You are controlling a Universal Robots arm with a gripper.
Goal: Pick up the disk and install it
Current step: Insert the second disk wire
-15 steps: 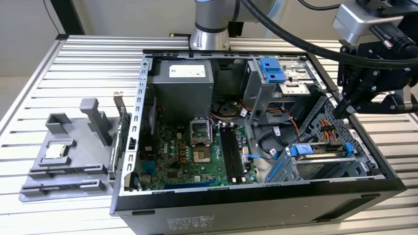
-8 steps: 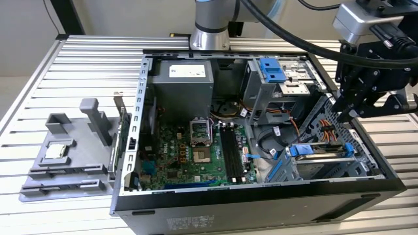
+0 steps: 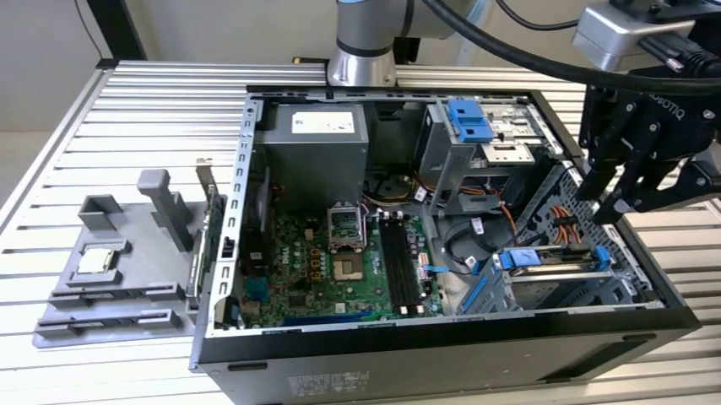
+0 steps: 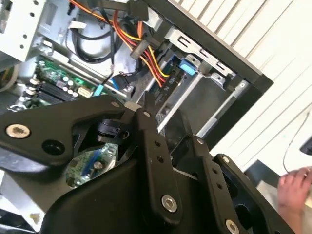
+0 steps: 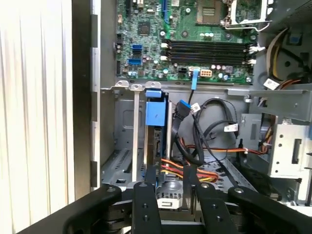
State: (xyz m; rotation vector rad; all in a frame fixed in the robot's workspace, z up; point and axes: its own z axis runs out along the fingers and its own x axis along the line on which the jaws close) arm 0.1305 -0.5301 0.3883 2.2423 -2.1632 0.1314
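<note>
The tool point(image 3: 614, 202) hangs above the open computer case point(image 3: 451, 363), over the end of the case that holds the drive cages. Its black fingers point(image 5: 145, 200) stand apart with nothing gripped between them; in the first wrist view the gap between them is plain, and the floor of the case and a bundle of red, yellow and orange cables point(image 5: 195, 170) show through it.

The disk point(image 5: 156, 117) is not in the tool. It sits below the tool, inside the metal drive cage point(image 5: 122, 146), standing on its edge with its blue rail bracket uppermost. In the first wrist view it lies just ahead of the fingertips and roughly in line with the gap between them, apart from both fingers. In the exterior view the disk point(image 3: 528, 258) is seen lower than the tool and slightly towards the middle of the case, its blue bracket resting along the top of the cage.

Beyond the disk, farther from the tool, lies the green motherboard point(image 3: 327, 253). Well away from the tool, outside the case, a grey fixture point(image 3: 124, 253) rests on the slatted worktop point(image 3: 135, 110). In the second wrist view a person's hand point(image 4: 297, 187) rests on the worktop beside the case
</note>
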